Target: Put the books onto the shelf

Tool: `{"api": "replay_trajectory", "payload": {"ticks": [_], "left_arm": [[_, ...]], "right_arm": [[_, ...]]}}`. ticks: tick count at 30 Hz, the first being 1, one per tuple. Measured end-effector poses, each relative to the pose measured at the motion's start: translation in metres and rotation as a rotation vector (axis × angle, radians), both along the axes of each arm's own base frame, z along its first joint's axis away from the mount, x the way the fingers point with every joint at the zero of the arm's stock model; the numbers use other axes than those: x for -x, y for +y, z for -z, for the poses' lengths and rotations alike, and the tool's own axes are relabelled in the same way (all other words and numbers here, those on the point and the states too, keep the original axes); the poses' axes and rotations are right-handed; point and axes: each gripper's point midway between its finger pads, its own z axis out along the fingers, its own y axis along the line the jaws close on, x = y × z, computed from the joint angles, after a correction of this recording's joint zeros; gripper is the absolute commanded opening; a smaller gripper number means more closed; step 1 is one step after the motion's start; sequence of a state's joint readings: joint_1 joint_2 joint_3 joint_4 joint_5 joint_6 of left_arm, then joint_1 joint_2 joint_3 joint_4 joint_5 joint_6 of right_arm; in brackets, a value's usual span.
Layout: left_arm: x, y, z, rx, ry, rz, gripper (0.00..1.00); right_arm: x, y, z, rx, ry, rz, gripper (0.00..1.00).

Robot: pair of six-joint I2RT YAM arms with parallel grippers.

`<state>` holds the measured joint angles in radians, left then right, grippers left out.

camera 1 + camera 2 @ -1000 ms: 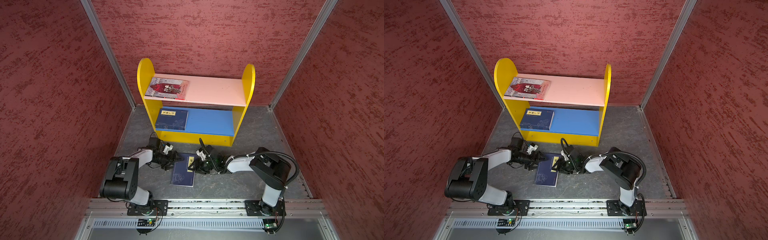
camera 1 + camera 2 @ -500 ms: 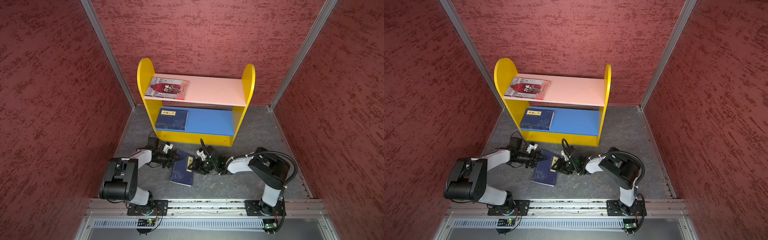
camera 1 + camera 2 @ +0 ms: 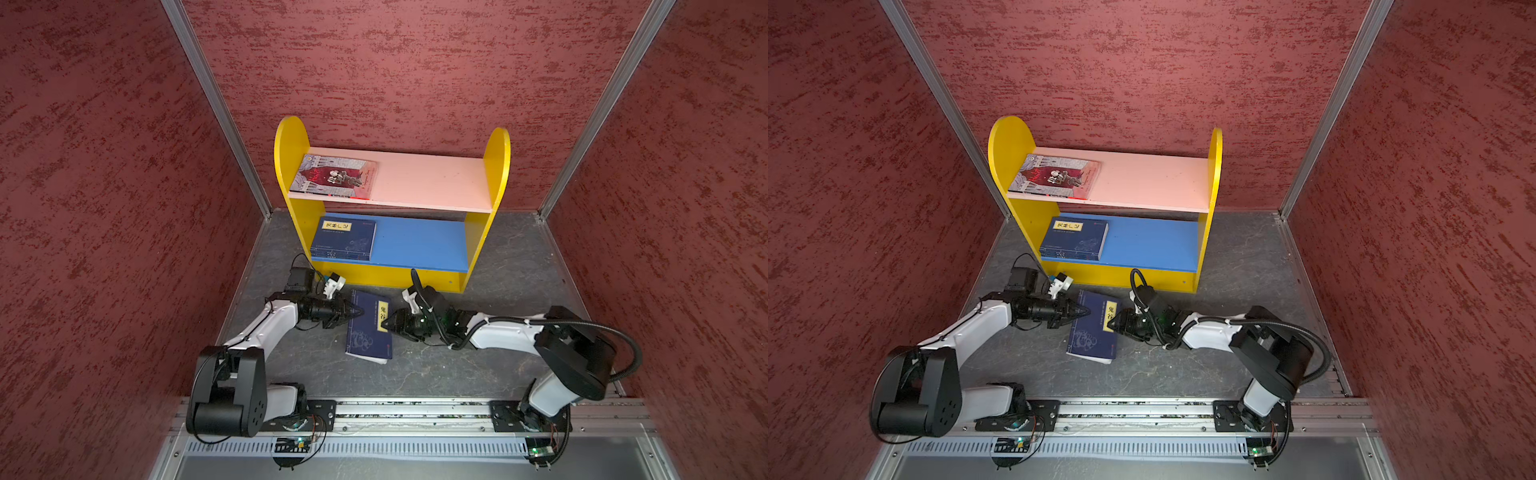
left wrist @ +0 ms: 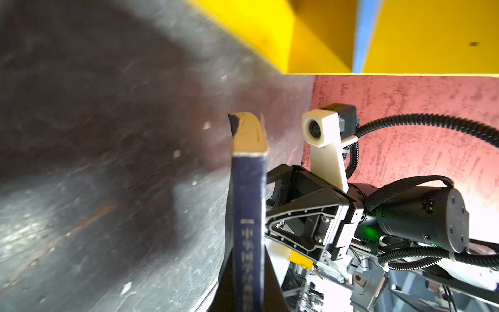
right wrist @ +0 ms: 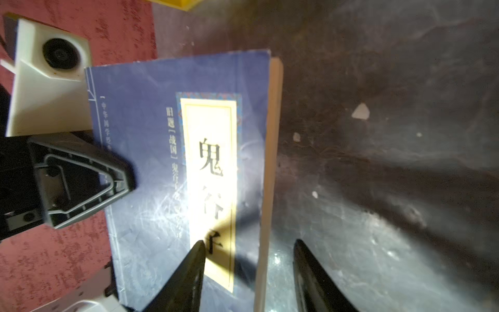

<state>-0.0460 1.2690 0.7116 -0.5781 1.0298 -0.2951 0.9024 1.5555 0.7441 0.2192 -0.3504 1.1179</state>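
A navy book (image 3: 369, 332) (image 3: 1094, 332) with a yellow title label is held a little above the grey floor in front of the shelf (image 3: 432, 183) (image 3: 1142, 178). My left gripper (image 3: 360, 311) (image 3: 1087, 311) is shut on its spine edge; in the left wrist view the spine (image 4: 248, 210) runs up between the jaws of the left gripper (image 4: 248, 286). My right gripper (image 3: 385, 325) (image 3: 1111, 325) (image 5: 248, 241) is open astride the book's page edge (image 5: 270, 162), one finger over the cover, one over the floor. A red-and-grey book (image 3: 334, 176) lies on the pink board, another navy book (image 3: 345, 239) on the blue board.
Red textured walls close in the floor on three sides. The shelf's yellow base (image 3: 390, 276) stands just behind both grippers. A metal rail (image 3: 415, 409) with the arm bases runs along the front. Bare boards (image 3: 419, 243) lie right of the shelved books.
My left gripper has shut on the floor book's spine edge. The book has turned and risen a little off the floor. The right gripper has stayed open at the page edge.
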Motion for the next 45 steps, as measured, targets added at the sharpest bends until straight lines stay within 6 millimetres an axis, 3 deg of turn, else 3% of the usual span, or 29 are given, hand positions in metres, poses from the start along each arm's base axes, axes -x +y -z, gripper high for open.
{"api": "replay_trajectory", "payload": {"ticks": [7,11,15,18,23,28,35,45], "left_arm": [[-0.007,0.001,-0.090,0.050,-0.218,0.018,0.00],[-0.010,0.010,-0.122,0.066,-0.302,-0.048,0.00],[-0.027,0.027,-0.143,0.061,-0.357,-0.184,0.00],[-0.045,0.039,-0.153,0.069,-0.364,-0.309,0.00],[-0.069,0.061,-0.146,0.127,-0.275,-0.518,0.00],[-0.080,0.071,-0.148,0.191,-0.217,-0.631,0.00],[-0.084,0.077,-0.167,0.239,-0.257,-0.686,0.00],[-0.087,0.080,-0.163,0.257,-0.224,-0.721,0.00]], "right_arm": [[0.008,-0.027,-0.077,-0.092,-0.130,0.051,0.57],[0.014,-0.044,-0.111,-0.139,-0.186,0.079,0.59],[0.017,-0.052,-0.136,-0.201,-0.227,0.099,0.61],[0.017,-0.047,-0.138,-0.235,-0.224,0.101,0.61],[0.018,-0.022,-0.122,-0.258,-0.183,0.082,0.61],[0.017,0.003,-0.115,-0.293,-0.170,0.074,0.61],[0.004,0.021,-0.141,-0.404,-0.220,0.115,0.62],[-0.018,0.036,-0.178,-0.505,-0.286,0.173,0.63]]}}
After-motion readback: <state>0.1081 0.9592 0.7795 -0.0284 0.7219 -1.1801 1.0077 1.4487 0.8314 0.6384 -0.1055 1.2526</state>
